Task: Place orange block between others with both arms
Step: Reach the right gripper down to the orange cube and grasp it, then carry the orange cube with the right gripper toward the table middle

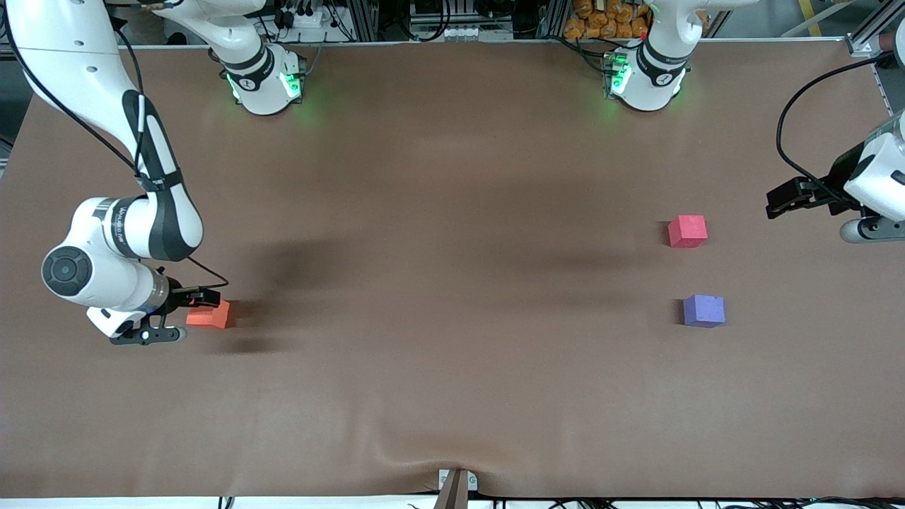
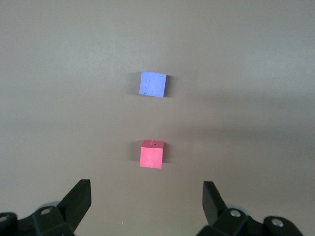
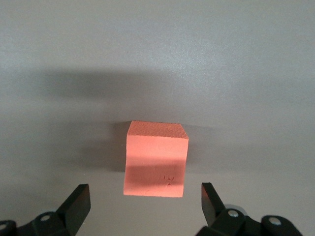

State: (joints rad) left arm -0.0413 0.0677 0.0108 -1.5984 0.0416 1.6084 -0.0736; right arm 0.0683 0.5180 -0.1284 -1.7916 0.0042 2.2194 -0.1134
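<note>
The orange block [image 1: 210, 314] is seen at the lower left of the front view, resting on the brown bench [image 1: 438, 283] toward the right arm's end. The right pincer [image 1: 185, 311] is placed close to it there, higher than its top, and in the right wrist view the block [image 3: 156, 160] is framed just ahead of the gap between the two fingers [image 3: 78, 202], which are spread apart with nothing clamped. A short advance along that line is judged to be what the grasp calls for; the block is a cube, so no long axis is offered.

The red-pink cube [image 1: 687, 231] and the purple-blue cube [image 1: 703, 311] are found at the right of the front view, apart from each other, with a gap of bare bench between them. The left pincer [image 1: 783, 200] is held at the right edge of that view, its fingers also spread and empty, and the arm appears to wait.

Contact between the right fingertips and the block cannot be made out in the front view. The left arm is largely cut off by the frame edge.
</note>
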